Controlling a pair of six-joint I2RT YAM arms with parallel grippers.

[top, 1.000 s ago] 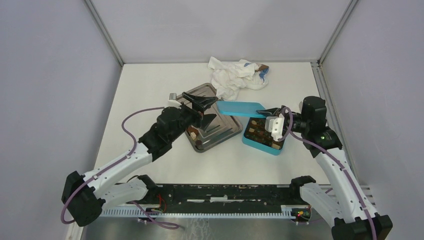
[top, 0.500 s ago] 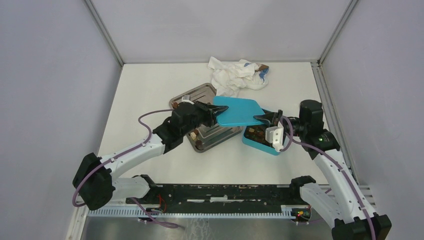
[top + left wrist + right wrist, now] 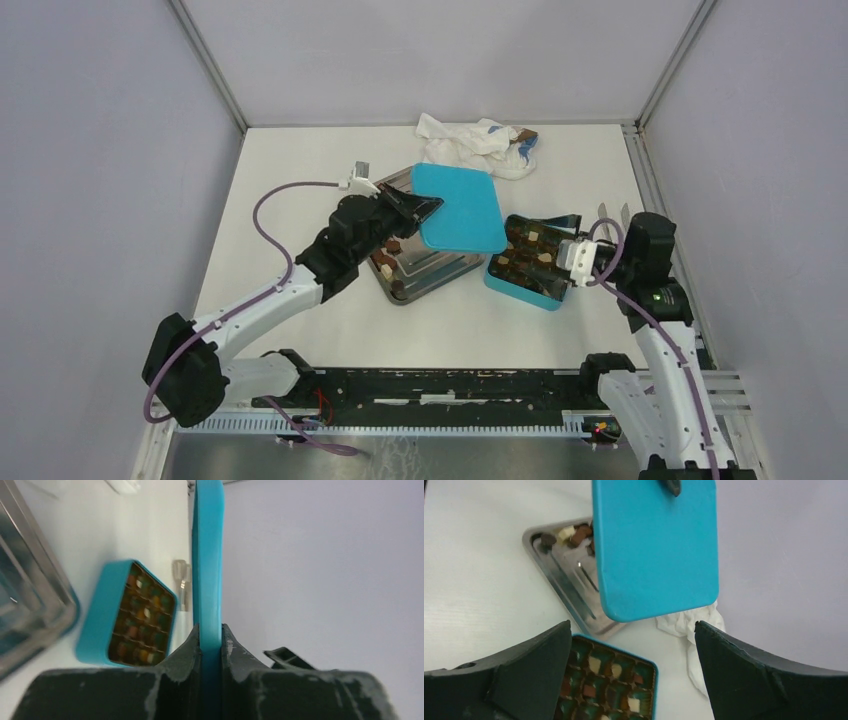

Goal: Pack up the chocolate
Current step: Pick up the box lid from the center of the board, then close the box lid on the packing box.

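Teal lid point(image 3: 460, 208) is clamped by one edge in the left pincer point(image 3: 425, 205), lifted off the desk point(image 3: 300, 190) above the far right part of the metal tray point(image 3: 420, 275). From the left wrist the lid point(image 3: 207, 555) shows edge-on, with the left pincer point(image 3: 211, 632) pressed flat on both faces. From the right wrist its broad face point(image 3: 656, 545) covers part of the tray point(image 3: 569, 587), and one dark fingertip shows at its top edge.

The right pincer point(image 3: 540, 255) is released, its two fingers spread wide with nothing between them. It hangs over the open teal box point(image 3: 510, 290), which sits on the desk just right of the tray. In the right wrist view the right pincer point(image 3: 633, 625) frames the box point(image 3: 614, 642) below and the lid beyond.

Most of the chocolate point(image 3: 530, 258) lies in the box's small compartments, dark brown, light brown and cream pieces point(image 3: 606, 680), also seen from the left wrist point(image 3: 142, 625). A few more pieces point(image 3: 385, 262) lie loose on the tray at its left side point(image 3: 569, 534).

A crumpled white cloth point(image 3: 470, 145) with blue marks lies at the far edge of the desk, behind the tray, and part of it point(image 3: 684, 622) shows under the lid from the right wrist.
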